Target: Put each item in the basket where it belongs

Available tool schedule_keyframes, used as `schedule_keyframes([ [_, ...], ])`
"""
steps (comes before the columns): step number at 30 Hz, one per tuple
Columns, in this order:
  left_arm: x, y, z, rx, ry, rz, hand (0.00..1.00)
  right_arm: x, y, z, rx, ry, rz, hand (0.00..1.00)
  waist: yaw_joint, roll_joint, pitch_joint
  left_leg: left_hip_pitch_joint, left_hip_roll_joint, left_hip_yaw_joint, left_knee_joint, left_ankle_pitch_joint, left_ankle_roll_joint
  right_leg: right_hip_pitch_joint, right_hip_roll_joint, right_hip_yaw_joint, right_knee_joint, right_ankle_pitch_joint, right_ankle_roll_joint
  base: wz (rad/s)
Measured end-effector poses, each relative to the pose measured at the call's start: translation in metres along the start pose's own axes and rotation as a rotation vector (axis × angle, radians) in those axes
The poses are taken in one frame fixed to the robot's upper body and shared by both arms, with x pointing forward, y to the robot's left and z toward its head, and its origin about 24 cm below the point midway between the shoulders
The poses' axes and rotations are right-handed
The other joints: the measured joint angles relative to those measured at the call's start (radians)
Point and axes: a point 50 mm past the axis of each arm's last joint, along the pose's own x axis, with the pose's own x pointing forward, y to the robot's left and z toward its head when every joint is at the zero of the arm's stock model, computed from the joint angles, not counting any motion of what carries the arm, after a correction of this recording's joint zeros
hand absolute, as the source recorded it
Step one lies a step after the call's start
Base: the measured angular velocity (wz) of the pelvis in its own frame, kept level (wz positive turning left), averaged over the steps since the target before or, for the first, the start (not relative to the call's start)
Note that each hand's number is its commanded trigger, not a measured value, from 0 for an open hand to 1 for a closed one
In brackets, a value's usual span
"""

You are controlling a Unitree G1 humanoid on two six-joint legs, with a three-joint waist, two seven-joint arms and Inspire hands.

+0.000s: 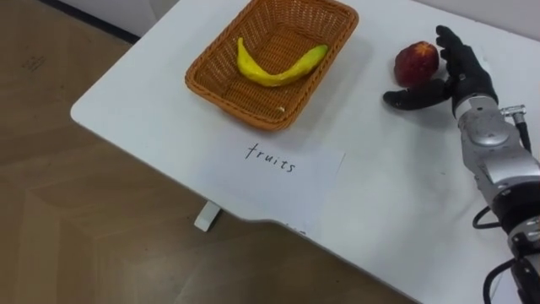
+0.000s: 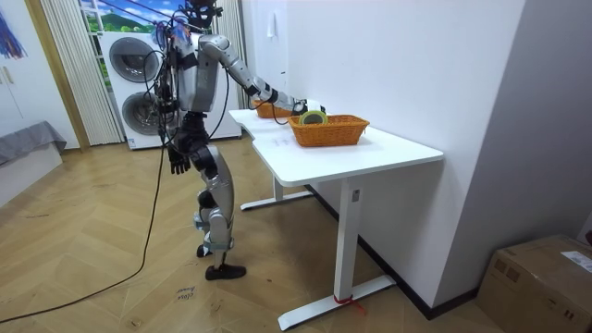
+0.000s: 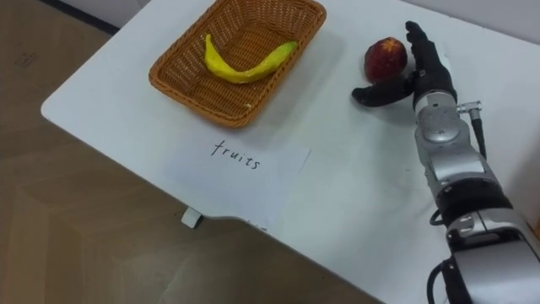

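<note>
A red apple [image 1: 416, 63] lies on the white table [image 1: 152, 93], to the right of a wicker basket [image 1: 228, 97] that holds a yellow banana [image 1: 274, 69]. My right hand [image 1: 456, 74] is open against the apple. Its fingers stand straight along the fruit's right side and the thumb reaches across in front of it. In the room view I stand at the table's long front side with my right arm stretched over it. My left hand [image 2: 178, 162] hangs by my hip.
A paper label [image 1: 283, 165] lies in front of the fruit basket, near the table's front edge. A second wicker basket [image 2: 328, 129] with a green roll [image 2: 313, 117] in it stands further along the table. Washing machines [image 2: 134, 74] stand behind me.
</note>
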Motion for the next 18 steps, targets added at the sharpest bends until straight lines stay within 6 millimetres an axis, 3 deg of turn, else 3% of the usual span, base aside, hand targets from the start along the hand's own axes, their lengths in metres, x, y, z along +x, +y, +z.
schedule_keyframes([
  [4,0.0,-0.0004,0.0028,-0.001,-0.012,-0.001,0.0,0.0003,0.0008,0.0002,-0.004,0.007,0.004,0.0,0.001,-0.003,-0.0009,0.0,0.0,0.0,0.0,0.0,0.0,0.0,0.0,0.0,0.0,0.0,0.0,0.0],
  [5,0.0,-0.0005,0.0034,-0.001,-0.014,-0.002,0.0,0.0003,0.0013,0.0001,-0.007,0.007,0.006,0.08,0.001,-0.003,-0.001,0.001,0.0,-0.001,0.001,0.0,0.0,0.0,0.0,0.0,0.0,0.0,0.0,0.0],
  [6,0.0,-0.0005,0.0037,-0.001,-0.016,-0.002,0.0,0.0003,0.0013,0.0001,-0.008,0.007,0.006,0.42,0.002,-0.003,-0.0009,0.001,0.0,-0.001,0.001,0.0,0.0,0.0,0.001,0.0,0.0,0.0,0.0,0.0],
  [7,0.0001,-0.0005,0.0043,-0.001,-0.017,-0.002,0.0,0.0003,0.0013,-0.0002,-0.009,0.008,0.006,0.94,0.002,-0.004,-0.0009,0.0,0.0,-0.001,0.005,0.0,0.0,0.0,0.001,0.0,0.0,0.0,0.0,0.0],
  [8,0.0002,-0.0005,0.0049,-0.001,-0.019,-0.002,0.0,0.0003,0.0012,-0.0003,-0.009,0.009,0.005,1.0,0.002,-0.004,-0.0008,-0.001,0.0,0.0,0.01,0.0,0.0,0.0,0.001,0.0,0.001,0.0,0.0,0.0],
  [18,0.0003,-0.0009,0.0085,-0.002,-0.032,-0.004,0.0,0.0046,-0.0074,0.0036,-0.016,0.021,-0.031,1.0,0.002,-0.007,0.0008,-0.009,0.001,0.0,0.017,-0.001,0.0,-0.003,0.001,0.0,0.003,0.001,-0.002,0.0],
])
